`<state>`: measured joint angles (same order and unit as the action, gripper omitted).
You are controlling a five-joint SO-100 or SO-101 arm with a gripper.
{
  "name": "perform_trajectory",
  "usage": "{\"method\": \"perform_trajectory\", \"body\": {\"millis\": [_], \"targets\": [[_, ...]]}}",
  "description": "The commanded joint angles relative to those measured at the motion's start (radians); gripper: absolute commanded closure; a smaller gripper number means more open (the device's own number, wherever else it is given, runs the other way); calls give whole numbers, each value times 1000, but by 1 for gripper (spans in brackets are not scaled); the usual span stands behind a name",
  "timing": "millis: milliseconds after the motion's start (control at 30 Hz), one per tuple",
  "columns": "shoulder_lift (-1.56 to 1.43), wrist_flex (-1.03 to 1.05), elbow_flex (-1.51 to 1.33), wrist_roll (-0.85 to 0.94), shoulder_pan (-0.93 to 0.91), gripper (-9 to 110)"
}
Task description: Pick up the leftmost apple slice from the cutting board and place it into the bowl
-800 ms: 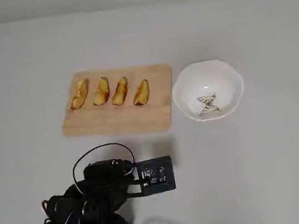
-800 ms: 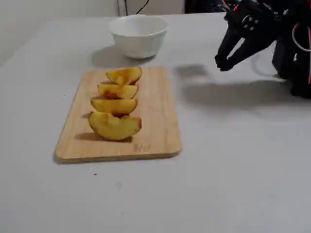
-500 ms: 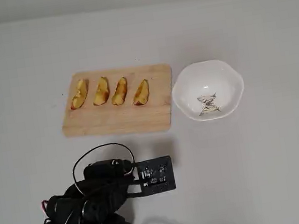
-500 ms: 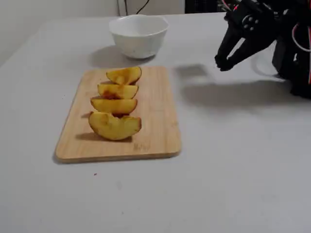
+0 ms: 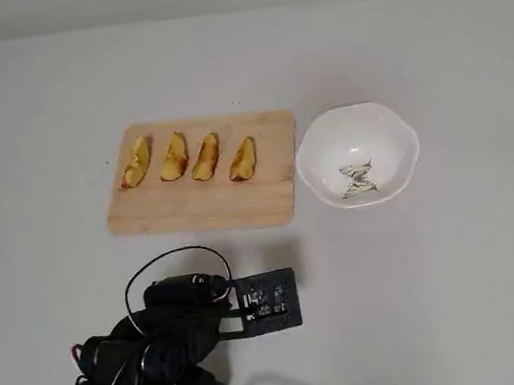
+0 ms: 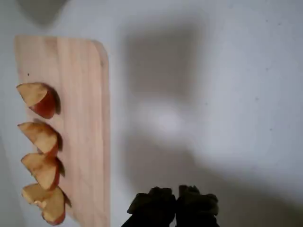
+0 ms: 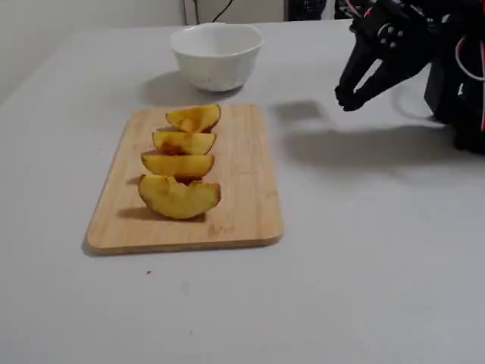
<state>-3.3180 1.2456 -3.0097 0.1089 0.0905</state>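
The claw (image 7: 347, 98) hangs above the counter (image 7: 364, 227), its tips pressed together and empty, angled down from the arm (image 5: 157, 362). Well apart, the cutting board (image 5: 268, 200) carries four slices in a row; the apple slice (image 5: 136, 161) lies leftmost in the overhead view. The bowl (image 5: 401, 132) sits just beside the board.

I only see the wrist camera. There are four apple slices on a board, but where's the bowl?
Observer: In the overhead view, the bowl sits just right of the cutting board.
Operator: Is anything in it?
Observer: No apple, only a dark butterfly mark on its bottom.
Operator: Is my claw touching the table?
Observer: No. In the fixed view, the claw hangs above the table, off to the board's side.
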Motion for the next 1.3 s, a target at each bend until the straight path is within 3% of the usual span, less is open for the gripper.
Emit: {"method": "perform_trajectory", "body": {"millis": [0,533,800,967,1067,1167,1267], "targets": [[-6,-9,5,-11,-12,101],[-6,-9,5,2,-3,101],[-9,-18,0,225,216,101],[-11,-97,-66,678,311,101],[-11,-176,-72,726,328,101],[37,-304,-41,793,347,94],[322,-456,97,831,367,89]]}}
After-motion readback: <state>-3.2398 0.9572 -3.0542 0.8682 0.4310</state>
